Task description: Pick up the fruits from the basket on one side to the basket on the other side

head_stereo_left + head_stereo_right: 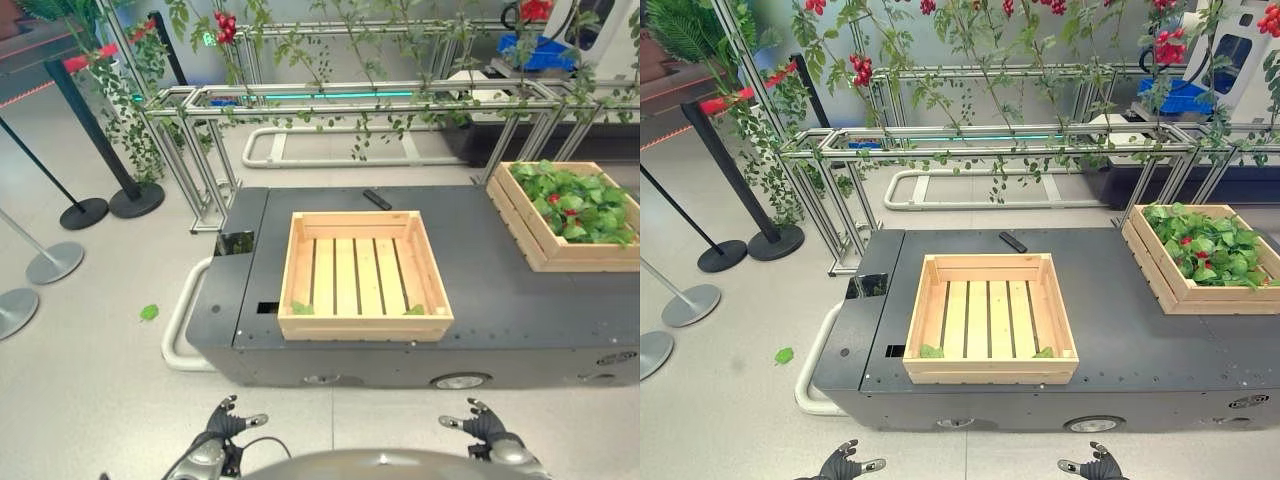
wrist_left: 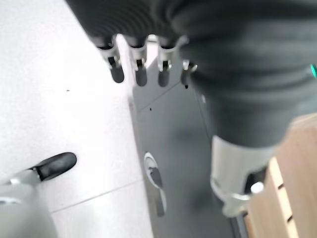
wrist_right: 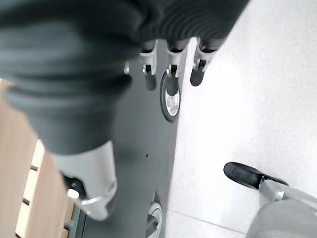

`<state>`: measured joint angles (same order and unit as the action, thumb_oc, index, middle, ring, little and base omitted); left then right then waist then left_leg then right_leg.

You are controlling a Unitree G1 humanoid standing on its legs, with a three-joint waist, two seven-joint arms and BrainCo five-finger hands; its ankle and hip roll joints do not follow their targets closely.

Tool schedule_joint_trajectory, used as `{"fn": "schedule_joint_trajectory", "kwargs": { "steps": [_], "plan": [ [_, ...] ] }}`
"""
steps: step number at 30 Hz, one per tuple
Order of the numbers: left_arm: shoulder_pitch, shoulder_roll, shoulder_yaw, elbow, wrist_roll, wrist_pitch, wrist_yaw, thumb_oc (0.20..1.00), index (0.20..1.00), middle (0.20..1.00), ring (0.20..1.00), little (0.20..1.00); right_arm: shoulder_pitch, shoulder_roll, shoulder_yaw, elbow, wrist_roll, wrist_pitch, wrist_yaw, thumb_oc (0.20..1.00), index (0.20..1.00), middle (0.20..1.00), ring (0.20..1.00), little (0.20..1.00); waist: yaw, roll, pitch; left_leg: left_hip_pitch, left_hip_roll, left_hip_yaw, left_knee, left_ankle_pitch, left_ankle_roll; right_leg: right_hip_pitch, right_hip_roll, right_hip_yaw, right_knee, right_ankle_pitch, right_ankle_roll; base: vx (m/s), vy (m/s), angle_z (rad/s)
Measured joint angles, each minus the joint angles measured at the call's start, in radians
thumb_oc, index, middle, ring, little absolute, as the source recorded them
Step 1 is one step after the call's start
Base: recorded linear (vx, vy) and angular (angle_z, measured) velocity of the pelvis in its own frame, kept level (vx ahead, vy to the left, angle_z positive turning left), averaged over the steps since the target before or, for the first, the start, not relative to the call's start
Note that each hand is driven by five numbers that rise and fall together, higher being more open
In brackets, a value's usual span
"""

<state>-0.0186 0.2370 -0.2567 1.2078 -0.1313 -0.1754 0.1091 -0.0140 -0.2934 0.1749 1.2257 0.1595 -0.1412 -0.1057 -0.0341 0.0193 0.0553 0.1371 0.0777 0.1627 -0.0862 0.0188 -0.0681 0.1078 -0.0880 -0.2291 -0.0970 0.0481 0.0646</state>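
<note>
An empty slatted wooden basket [image 1: 365, 275] sits in the middle of a dark grey platform [image 1: 480, 280], with small green leaf bits in its two near corners. A second wooden basket [image 1: 540, 245] at the platform's right end holds green leaves and small red fruits [image 1: 553, 198]. My left hand [image 1: 222, 422] and right hand [image 1: 487, 425] hang low over the floor, short of the platform's near side. In the wrist views the left fingers [image 2: 141, 69] and right fingers [image 3: 171, 79] are straight, the thumbs spread, and nothing is held.
An aluminium frame [image 1: 370, 98] with vines and red fruit clusters stands behind the platform. A small black object [image 1: 377, 199] lies on the platform behind the empty basket. Barrier posts [image 1: 90, 140] stand at the left. A green leaf [image 1: 149, 312] lies on the floor.
</note>
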Motion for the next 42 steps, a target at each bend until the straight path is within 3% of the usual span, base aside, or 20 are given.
{"fn": "schedule_joint_trajectory", "kwargs": {
  "steps": [1, 15, 22, 25, 26, 29, 31, 34, 35, 36, 40, 42],
  "plan": [
    [0.044, -0.018, 0.082, -0.102, -0.208, 0.074, -0.108, 1.0, 1.0, 1.0, 1.0, 1.0, 0.021, -0.037, -0.041, -0.042, 0.075, 0.085, 0.075, 1.0, 1.0, 1.0, 1.0, 1.0, 0.024, 0.015, 0.054, -0.058, 0.013, -0.11, -0.001, 0.029, -0.024, -0.009, 0.018, -0.038, -0.001, -0.023, -0.004, -0.07, 0.005, -0.06],
    [0.043, -0.017, 0.082, -0.08, -0.206, 0.083, -0.113, 1.0, 1.0, 1.0, 1.0, 1.0, 0.038, -0.035, -0.041, -0.043, 0.075, 0.088, 0.084, 1.0, 1.0, 1.0, 1.0, 1.0, 0.017, 0.016, 0.053, -0.04, 0.021, -0.078, -0.001, 0.022, -0.025, -0.012, 0.025, -0.007, -0.001, -0.021, -0.007, 0.0, -0.041, -0.07],
    [0.041, 0.001, 0.082, -0.081, -0.208, 0.084, -0.108, 1.0, 1.0, 1.0, 1.0, 1.0, 0.037, -0.036, -0.041, -0.046, 0.075, 0.088, 0.085, 1.0, 1.0, 1.0, 1.0, 1.0, 0.018, 0.016, 0.054, -0.035, 0.049, -0.053, 0.026, 0.005, -0.045, -0.016, 0.056, 0.025, 0.001, -0.023, -0.023, -0.01, -0.122, -0.16],
    [0.017, 0.016, 0.088, -0.079, -0.21, 0.083, -0.102, 1.0, 1.0, 1.0, 1.0, 1.0, 0.034, -0.033, -0.042, -0.054, 0.078, 0.088, 0.086, 1.0, 1.0, 1.0, 1.0, 1.0, 0.021, -0.007, 0.085, -0.111, 0.047, -0.083, 0.17, -0.015, -0.069, -0.03, 0.057, 0.03, 0.018, -0.037, -0.051, -0.07, -0.22, -0.03],
    [-0.003, 0.025, 0.1, -0.081, -0.21, 0.082, -0.1, 1.0, 1.0, 1.0, 1.0, 1.0, 0.031, -0.037, -0.042, -0.068, 0.079, 0.088, 0.088, 1.0, 1.0, 1.0, 1.0, 1.0, 0.028, -0.034, 0.11, -0.176, 0.037, -0.105, 0.297, 0.002, -0.097, -0.043, 0.044, 0.037, 0.042, -0.042, -0.062, -0.07, -0.165, 0.01],
    [-0.018, 0.034, 0.114, -0.072, -0.218, 0.08, -0.089, 1.0, 1.0, 1.0, 1.0, 1.0, 0.011, -0.045, -0.043, -0.08, 0.081, 0.087, 0.086, 1.0, 1.0, 1.0, 1.0, 1.0, 0.026, -0.059, 0.146, -0.297, 0.028, -0.186, 0.517, 0.067, -0.172, -0.03, 0.036, 0.048, 0.037, -0.039, -0.101, 0.06, -0.102, -0.05],
    [-0.016, 0.027, 0.114, -0.062, -0.219, 0.081, -0.085, 1.0, 1.0, 1.0, 1.0, 1.0, 0.016, -0.054, -0.041, -0.079, 0.088, 0.088, 0.083, 1.0, 1.0, 1.0, 1.0, 1.0, 0.026, -0.066, 0.157, -0.323, 0.023, -0.179, 0.48, 0.074, -0.158, -0.026, 0.037, 0.047, 0.017, -0.029, -0.121, 0.16, 0.002, -0.16],
    [-0.02, 0.023, 0.126, -0.044, -0.218, 0.081, -0.08, 1.0, 1.0, 1.0, 1.0, 1.0, 0.015, -0.076, -0.043, -0.091, 0.094, 0.088, 0.082, 1.0, 1.0, 1.0, 1.0, 1.0, 0.023, -0.036, 0.157, -0.3, 0.038, -0.138, 0.172, 0.1, -0.133, -0.032, 0.069, 0.041, -0.001, -0.024, -0.136, 0.16, 0.081, -0.03],
    [-0.023, 0.024, 0.135, -0.043, -0.218, 0.081, -0.079, 1.0, 1.0, 1.0, 1.0, 1.0, 0.012, -0.093, -0.045, -0.111, 0.108, 0.09, 0.079, 1.0, 1.0, 1.0, 1.0, 1.0, 0.023, -0.018, 0.164, -0.3, 0.059, -0.138, 0.042, 0.11, -0.122, -0.037, 0.1, 0.042, -0.001, -0.025, -0.14, 0.18, 0.092, -0.01],
    [-0.023, 0.025, 0.145, -0.041, -0.218, 0.081, -0.078, 1.0, 1.0, 1.0, 1.0, 1.0, 0.007, -0.102, -0.045, -0.128, 0.109, 0.089, 0.079, 1.0, 1.0, 1.0, 1.0, 1.0, 0.024, -0.016, 0.167, -0.301, 0.065, -0.139, -0.012, 0.109, -0.123, -0.038, 0.11, 0.043, -0.001, -0.026, -0.141, 0.27, 0.187, -0.19],
    [0.015, 0.027, 0.191, -0.032, -0.238, 0.081, -0.068, 1.0, 1.0, 1.0, 1.0, 1.0, -0.038, -0.159, -0.07, -0.211, 0.11, 0.067, 0.072, 1.0, 1.0, 1.0, 1.0, 1.0, 0.05, -0.025, 0.174, -0.281, 0.08, -0.124, -0.004, 0.126, -0.101, -0.021, 0.13, 0.082, -0.001, -0.04, -0.135, 0.25, 0.2, -0.64],
    [0.015, 0.03, 0.2, -0.031, -0.245, 0.081, -0.068, 1.0, 1.0, 1.0, 1.0, 1.0, -0.058, -0.171, -0.092, -0.223, 0.11, 0.064, 0.067, 1.0, 1.0, 1.0, 1.0, 1.0, 0.047, -0.025, 0.164, -0.251, 0.066, -0.107, -0.004, 0.139, -0.077, 0.0, 0.121, 0.086, 0.006, -0.065, -0.108, 0.29, 0.259, -0.17]
  ]
}}
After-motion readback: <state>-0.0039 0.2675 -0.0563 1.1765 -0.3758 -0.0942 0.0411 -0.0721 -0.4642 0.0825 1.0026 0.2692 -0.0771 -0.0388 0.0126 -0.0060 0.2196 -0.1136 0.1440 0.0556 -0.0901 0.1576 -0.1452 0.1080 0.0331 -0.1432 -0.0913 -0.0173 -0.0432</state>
